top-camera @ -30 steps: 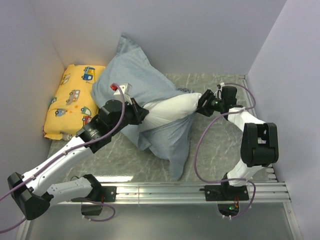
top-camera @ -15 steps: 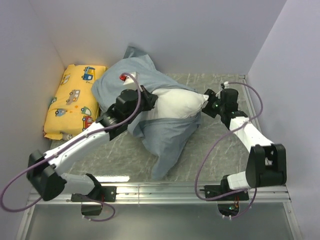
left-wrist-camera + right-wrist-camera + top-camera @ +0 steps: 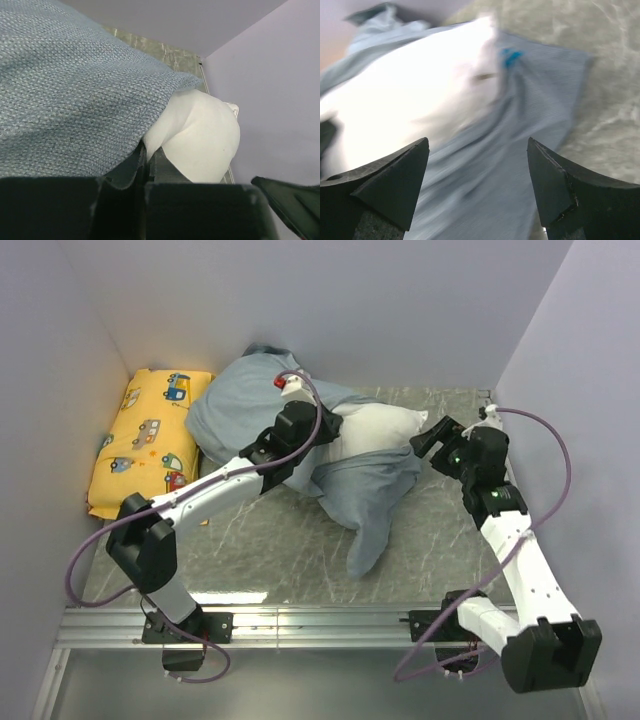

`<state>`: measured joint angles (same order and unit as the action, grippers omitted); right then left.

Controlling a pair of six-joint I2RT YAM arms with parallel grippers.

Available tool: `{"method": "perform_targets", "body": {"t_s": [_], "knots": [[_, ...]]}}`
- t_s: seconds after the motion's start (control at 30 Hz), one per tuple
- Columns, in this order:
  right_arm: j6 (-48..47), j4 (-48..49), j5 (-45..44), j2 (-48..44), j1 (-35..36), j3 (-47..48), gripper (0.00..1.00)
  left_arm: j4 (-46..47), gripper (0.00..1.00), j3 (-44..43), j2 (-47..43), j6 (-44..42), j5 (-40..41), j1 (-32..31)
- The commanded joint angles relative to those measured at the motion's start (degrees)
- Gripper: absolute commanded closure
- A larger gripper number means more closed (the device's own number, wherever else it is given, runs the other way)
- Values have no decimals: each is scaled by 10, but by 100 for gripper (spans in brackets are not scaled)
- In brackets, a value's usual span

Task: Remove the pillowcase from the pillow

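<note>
Your top cam looks down from high behind the rig; both wrist cams sit right up close, all three sharing the pillow.

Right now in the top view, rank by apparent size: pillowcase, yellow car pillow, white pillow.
1. pillowcase: clearly largest.
2. yellow car pillow.
3. white pillow: smallest as seen. Only its bare end shows and the rest is hidden under the case, so this ranks visible area only.

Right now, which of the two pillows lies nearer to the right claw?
The plain white pillow, half out of the grey pillowcase, just beside the right claw. The yellow pillow with cartoon cars lies far off on the left side.
</note>
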<state>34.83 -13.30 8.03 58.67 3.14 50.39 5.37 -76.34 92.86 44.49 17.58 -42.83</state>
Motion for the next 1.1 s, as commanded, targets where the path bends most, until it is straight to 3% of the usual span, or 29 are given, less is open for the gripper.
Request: {"method": "perform_targets", "body": {"t_s": [0.0,0.2,0.47,0.87,0.9,1.0,1.03,1.07], "knots": [[-22,-17,-26,-36,79,26,14,54,100,-47,18,8,21,7],[-36,-55,-121,-15,275,33,14,40,100,-84,50,-3,15,6],[-18,-121,-275,11,407,25,17,24,100,-125,73,-14,22,10],[16,-152,-347,-79,427,-59,19,3,100,-156,73,-11,8,27],[17,-150,-349,-77,427,-64,21,4,100,-154,69,-12,6,30],[16,-133,-352,-74,427,-70,40,4,100,-151,62,-10,3,35],[14,-130,-353,-74,428,-70,67,3,100,-152,61,-10,2,36],[15,-132,-353,-77,427,-67,80,3,100,-153,61,-11,1,38]]}}
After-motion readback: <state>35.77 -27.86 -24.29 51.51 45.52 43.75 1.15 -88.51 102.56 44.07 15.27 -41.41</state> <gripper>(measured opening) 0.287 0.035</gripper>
